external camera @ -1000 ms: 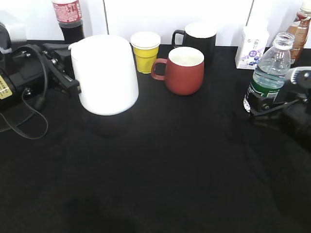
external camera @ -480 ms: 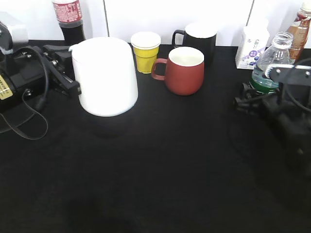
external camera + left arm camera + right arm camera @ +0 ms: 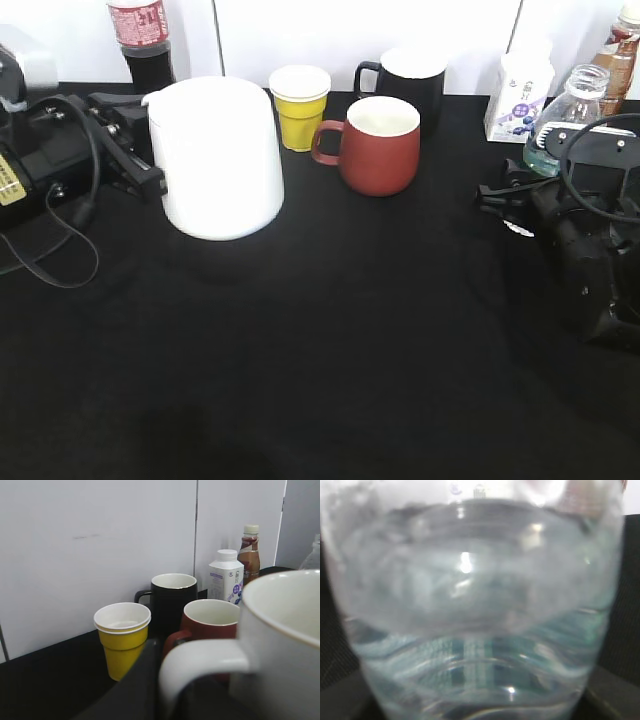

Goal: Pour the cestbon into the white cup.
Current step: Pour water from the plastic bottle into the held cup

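The right gripper has advanced onto the bottle at 2 o'clock; jaw closure cannot be confirmed. Seat squarely before lifting. The left gripper holds the white cup at 10 o'clock.

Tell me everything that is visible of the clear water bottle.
The clear water bottle stands upright at the table's right rear, uncapped, of ribbed transparent plastic, partly filled with water. The right arm hides its lower half, so the grip is unclear. The right wrist view shows its body filling the frame, blurred.
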Action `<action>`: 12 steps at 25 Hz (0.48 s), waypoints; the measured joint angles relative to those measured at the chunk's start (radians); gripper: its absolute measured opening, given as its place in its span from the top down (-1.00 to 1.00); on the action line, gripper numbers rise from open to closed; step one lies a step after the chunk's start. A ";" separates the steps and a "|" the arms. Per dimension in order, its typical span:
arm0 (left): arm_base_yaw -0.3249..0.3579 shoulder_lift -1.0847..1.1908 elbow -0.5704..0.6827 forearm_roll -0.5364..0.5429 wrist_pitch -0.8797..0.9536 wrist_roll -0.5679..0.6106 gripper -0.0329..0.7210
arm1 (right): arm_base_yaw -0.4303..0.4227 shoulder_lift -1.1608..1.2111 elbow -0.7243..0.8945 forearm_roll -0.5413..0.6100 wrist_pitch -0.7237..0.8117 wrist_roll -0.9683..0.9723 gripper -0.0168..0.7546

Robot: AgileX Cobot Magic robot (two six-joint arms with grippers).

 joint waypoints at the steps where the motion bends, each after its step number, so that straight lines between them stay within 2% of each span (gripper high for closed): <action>1: 0.000 0.000 0.000 0.001 0.000 0.000 0.79 | 0.000 0.001 0.000 0.000 -0.001 0.000 -0.30; 3: 0.000 0.000 0.000 0.022 0.000 0.000 0.79 | 0.000 0.002 0.000 -0.019 -0.003 0.000 -0.30; 5: -0.011 0.000 0.000 0.065 0.001 0.000 0.79 | 0.000 -0.026 0.001 -0.095 0.023 -0.045 -0.30; 8: -0.086 0.000 0.000 0.073 0.006 0.000 0.79 | 0.000 -0.158 0.002 -0.262 0.071 -0.165 -0.30; 12: -0.192 0.026 -0.058 0.079 0.012 0.000 0.79 | 0.000 -0.351 0.002 -0.399 0.192 -0.339 -0.30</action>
